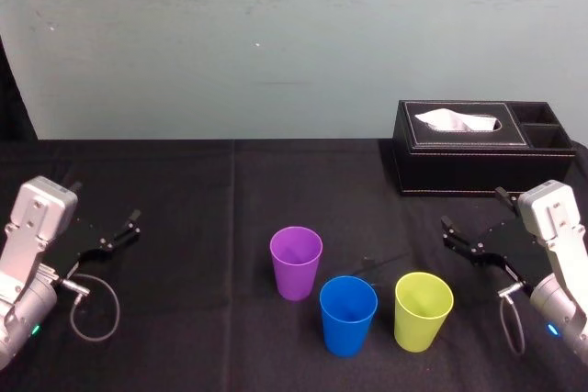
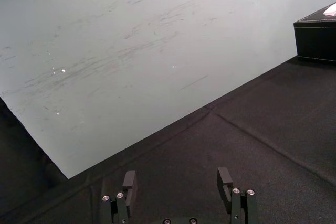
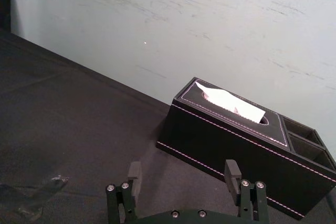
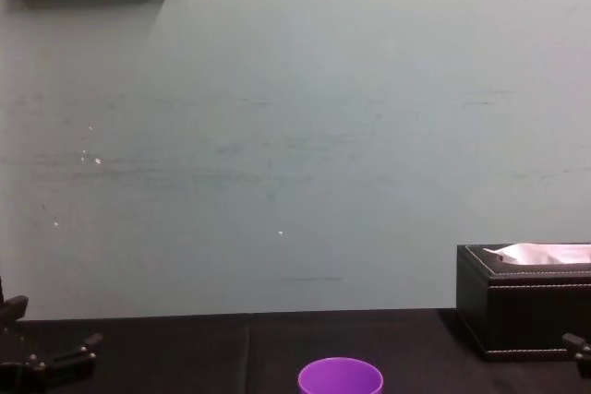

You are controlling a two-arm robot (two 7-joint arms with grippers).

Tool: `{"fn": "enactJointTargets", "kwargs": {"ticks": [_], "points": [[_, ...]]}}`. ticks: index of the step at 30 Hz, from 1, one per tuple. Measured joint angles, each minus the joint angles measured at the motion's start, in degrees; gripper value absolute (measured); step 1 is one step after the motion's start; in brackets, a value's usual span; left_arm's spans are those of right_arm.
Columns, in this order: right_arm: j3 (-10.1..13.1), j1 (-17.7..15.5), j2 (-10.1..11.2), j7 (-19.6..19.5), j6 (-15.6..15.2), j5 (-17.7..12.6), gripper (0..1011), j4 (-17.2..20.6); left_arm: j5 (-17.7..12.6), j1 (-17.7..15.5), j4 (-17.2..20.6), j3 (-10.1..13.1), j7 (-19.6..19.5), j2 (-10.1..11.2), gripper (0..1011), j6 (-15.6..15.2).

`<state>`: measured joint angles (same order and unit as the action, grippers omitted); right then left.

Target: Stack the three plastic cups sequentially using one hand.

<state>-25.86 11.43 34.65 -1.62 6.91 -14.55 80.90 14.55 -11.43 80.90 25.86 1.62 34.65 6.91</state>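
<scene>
The left gripper (image 1: 115, 234) hovers by the left edge of the black-clothed surface (image 1: 184, 190), spread open, well apart from the upright purple tapered plastic cup (image 1: 296, 263). The blue plastic cup (image 1: 348, 315) and the yellow-green plastic cup (image 1: 424, 311) stand upright nearer the front edge. The yellow-green one lies closest to the right gripper (image 1: 473, 218) — also spread open, so likely the better-placed arm.

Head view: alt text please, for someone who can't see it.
Three unstacked plastic cups stand upright on a black table: purple cup, blue cup nearest the robot, yellow-green cup rightmost. The open left gripper and open right gripper flank them; a black tissue box sits back right.
</scene>
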Motion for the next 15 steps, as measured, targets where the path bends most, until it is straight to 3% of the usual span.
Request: {"fn": "enactJointTargets", "kwargs": {"ticks": [15], "points": [[0.0,0.0,0.0,0.0,0.0,0.0,1000,0.0,0.0,0.0,0.0,0.0,0.0,0.0,1000,0.0]]}}
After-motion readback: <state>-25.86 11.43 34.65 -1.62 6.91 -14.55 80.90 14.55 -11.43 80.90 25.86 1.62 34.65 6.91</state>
